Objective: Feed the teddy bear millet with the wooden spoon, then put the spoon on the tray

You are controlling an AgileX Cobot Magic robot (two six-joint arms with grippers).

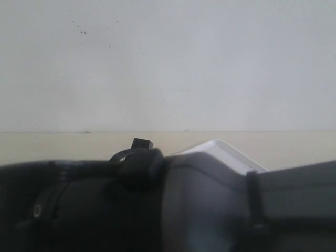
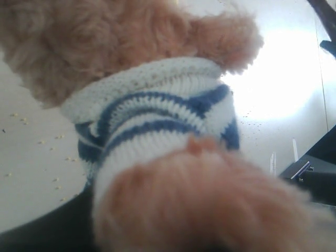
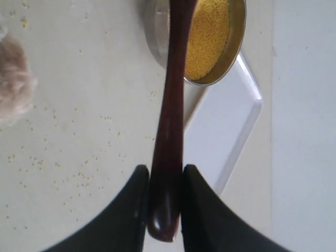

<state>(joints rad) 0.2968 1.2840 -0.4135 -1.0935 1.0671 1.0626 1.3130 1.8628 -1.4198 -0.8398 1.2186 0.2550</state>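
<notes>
The teddy bear (image 2: 152, 105) fills the left wrist view. Its striped navy-and-white shirt and a fluffy paw (image 2: 210, 199) press right up against my left gripper. The fur hides that gripper's fingers, which seem closed on the paw. My right gripper (image 3: 165, 170) is shut on the handle end of the wooden spoon (image 3: 170, 110). The spoon reaches out over the steel bowl (image 3: 239, 47) of yellow millet (image 3: 210, 37), and its oval end is cut off by the frame edge. The white tray (image 3: 231, 131) lies beside and partly under the bowl.
Stray millet grains (image 3: 63, 168) are scattered over the pale table (image 3: 89, 94). A tuft of bear fur (image 3: 13, 79) shows at one edge of the right wrist view. A dark arm (image 1: 131, 205) blocks most of the exterior view, with a white corner (image 1: 226, 152) behind it.
</notes>
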